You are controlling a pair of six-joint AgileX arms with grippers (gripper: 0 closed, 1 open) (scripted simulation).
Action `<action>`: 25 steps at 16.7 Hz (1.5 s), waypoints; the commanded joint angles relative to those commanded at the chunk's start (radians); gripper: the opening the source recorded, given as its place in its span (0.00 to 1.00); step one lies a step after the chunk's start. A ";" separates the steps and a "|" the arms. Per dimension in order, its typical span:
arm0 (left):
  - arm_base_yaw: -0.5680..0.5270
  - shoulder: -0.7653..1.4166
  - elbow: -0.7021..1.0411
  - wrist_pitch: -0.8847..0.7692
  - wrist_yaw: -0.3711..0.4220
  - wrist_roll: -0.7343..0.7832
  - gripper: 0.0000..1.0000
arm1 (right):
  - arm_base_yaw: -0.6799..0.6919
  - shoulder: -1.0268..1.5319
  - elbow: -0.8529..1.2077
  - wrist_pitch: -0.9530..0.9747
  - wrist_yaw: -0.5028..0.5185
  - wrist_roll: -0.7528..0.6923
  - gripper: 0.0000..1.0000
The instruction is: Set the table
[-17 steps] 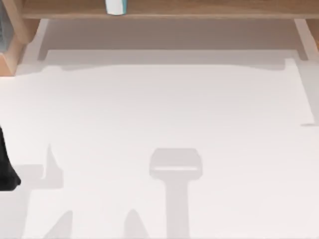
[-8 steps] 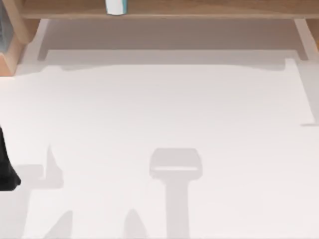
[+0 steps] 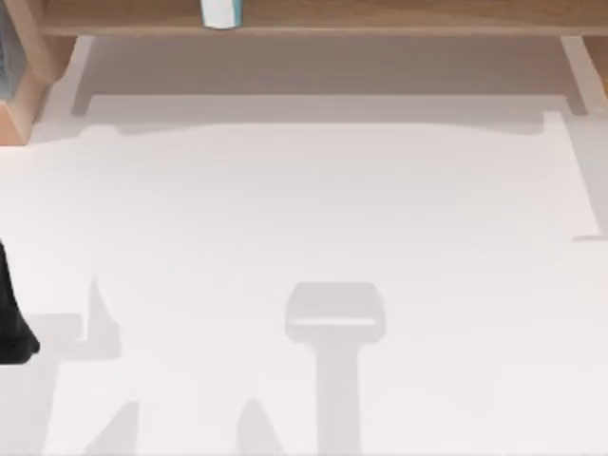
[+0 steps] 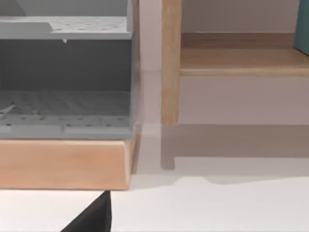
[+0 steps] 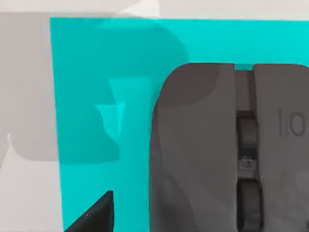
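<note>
Worktop (image 3: 313, 209): white, smooth and flat, lying under and ahead of both pairs of fingers and running out to the wooden shelf frame (image 3: 313, 24) at its far edge.

Left fingers (image 4: 91, 218): 1 dark tip is visible low over the worktop. Ahead of it stands a grey perforated rack (image 4: 65, 72) on a wooden base (image 4: 63, 162), with a shelf post (image 4: 170, 63) just beside the rack. The left arm (image 3: 11, 323) sits at the worktop's left edge.

Right fingers (image 5: 94, 215): 1 dark tip is visible above a teal mat (image 5: 96, 72). A dark grey mouse (image 5: 203, 154) lies on that mat, just beside the tip.

State of fingers: I cannot tell whether either pair is spread or pressed together.

Other item: a small teal-and-white object (image 3: 220, 12) stands on the shelf, well beyond the left fingers.

Assessment: setting appears barely begun. The mouse is the likeliest item in hand, being nearest the right fingers.

Recommendation: centre the right fingers across the mouse's narrow flanks, descend square to the mat, and close on the body without touching the scroll wheel. Lift straight, so that the mat is not dragged.
</note>
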 joint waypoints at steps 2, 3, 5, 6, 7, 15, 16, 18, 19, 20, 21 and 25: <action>0.000 0.000 0.000 0.000 0.000 0.000 1.00 | -0.010 -0.008 0.003 0.064 -0.012 -0.023 1.00; 0.000 0.000 0.000 0.000 0.000 0.000 1.00 | -0.017 -0.009 0.002 0.110 -0.022 -0.040 1.00; 0.000 0.000 0.000 0.000 0.000 0.000 1.00 | -0.033 -0.007 -0.006 0.222 -0.046 -0.082 1.00; 0.000 0.000 0.000 0.000 0.000 0.000 1.00 | -0.043 -0.004 -0.013 0.288 -0.060 -0.106 1.00; 0.000 0.000 0.000 0.000 0.000 0.000 1.00 | -0.053 0.000 -0.022 0.360 -0.076 -0.133 1.00; 0.000 0.000 0.000 0.000 0.000 0.000 1.00 | -0.134 0.081 -0.137 1.066 -0.246 -0.400 1.00; 0.000 0.000 0.000 0.000 0.000 0.000 1.00 | -0.141 0.096 -0.155 1.161 -0.271 -0.436 1.00; 0.000 0.000 0.000 0.000 0.000 0.000 1.00 | -0.152 0.130 -0.194 1.349 -0.324 -0.509 1.00; 0.000 0.000 0.000 0.000 0.000 0.000 1.00 | -0.155 0.148 -0.214 1.441 -0.350 -0.545 1.00; 0.000 0.000 0.000 0.000 0.000 0.000 1.00 | -0.156 0.167 -0.235 1.530 -0.377 -0.581 1.00; 0.000 0.000 0.000 0.000 0.000 0.000 1.00 | -0.156 0.187 -0.255 1.617 -0.404 -0.615 1.00; 0.000 0.000 0.000 0.000 0.000 0.000 1.00 | -0.140 0.271 -0.335 1.927 -0.508 -0.742 1.00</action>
